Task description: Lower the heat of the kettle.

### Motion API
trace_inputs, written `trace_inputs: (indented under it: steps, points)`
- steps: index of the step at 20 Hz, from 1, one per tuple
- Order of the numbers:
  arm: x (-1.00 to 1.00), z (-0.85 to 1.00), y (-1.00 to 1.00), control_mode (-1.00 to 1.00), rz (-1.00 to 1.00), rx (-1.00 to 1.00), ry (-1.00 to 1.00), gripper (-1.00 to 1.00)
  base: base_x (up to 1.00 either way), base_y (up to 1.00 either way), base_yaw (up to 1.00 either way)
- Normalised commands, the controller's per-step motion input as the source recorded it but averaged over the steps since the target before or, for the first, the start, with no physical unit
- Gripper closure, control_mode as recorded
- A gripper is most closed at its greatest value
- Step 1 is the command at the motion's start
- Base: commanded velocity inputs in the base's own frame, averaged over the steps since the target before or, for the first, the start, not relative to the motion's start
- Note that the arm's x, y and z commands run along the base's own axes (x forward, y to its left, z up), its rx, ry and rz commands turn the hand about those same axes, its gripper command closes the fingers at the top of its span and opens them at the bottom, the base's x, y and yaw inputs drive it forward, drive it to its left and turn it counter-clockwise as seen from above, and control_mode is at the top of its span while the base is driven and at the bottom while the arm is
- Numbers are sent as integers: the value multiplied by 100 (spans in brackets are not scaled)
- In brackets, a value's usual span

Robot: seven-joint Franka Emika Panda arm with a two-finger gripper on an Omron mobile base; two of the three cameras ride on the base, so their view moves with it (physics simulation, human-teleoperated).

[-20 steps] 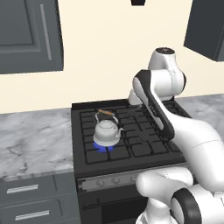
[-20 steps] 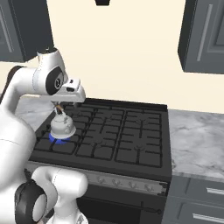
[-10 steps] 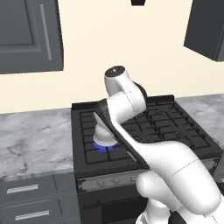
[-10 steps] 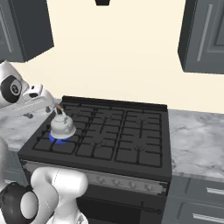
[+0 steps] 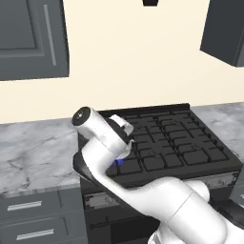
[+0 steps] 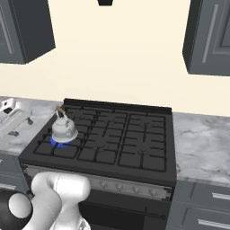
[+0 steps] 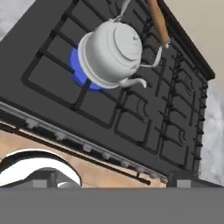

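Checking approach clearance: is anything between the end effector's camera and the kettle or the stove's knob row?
Nothing visible. In the hand view the kettle sits on the lit blue burner at the stove's front corner, and the knob row along the front panel lies in open sight, with no object in front of either.

Flat, even rendered light, soft shadows, sharp throughout, no glare.

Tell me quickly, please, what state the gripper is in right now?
Gripper: cannot be told; its fingers are not clear in these pictures, and nothing shows it holding the kettle.
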Motion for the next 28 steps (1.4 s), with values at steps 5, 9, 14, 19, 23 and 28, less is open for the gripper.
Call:
trace_inputs:
  steps: [5, 9, 14, 19, 23, 28]
  points:
    - [-29, -35, 37, -100, 29, -32, 0, -100, 0, 0, 0]
    - [-32, -38, 14, -100, 22, -22, 0, -100, 0, 0, 0]
    - [-34, -53, 0, -100, 6, -13, 0, -100, 0, 0, 0]
    - [-22, -57, 0, -100, 1, -7, 0, -100, 0, 0, 0]
    - [-20, -44, 0, -100, 0, -3, 0, -100, 0, 0, 0]
    - [-15, -44, 0, -100, 0, -2, 0, -100, 0, 0, 0]
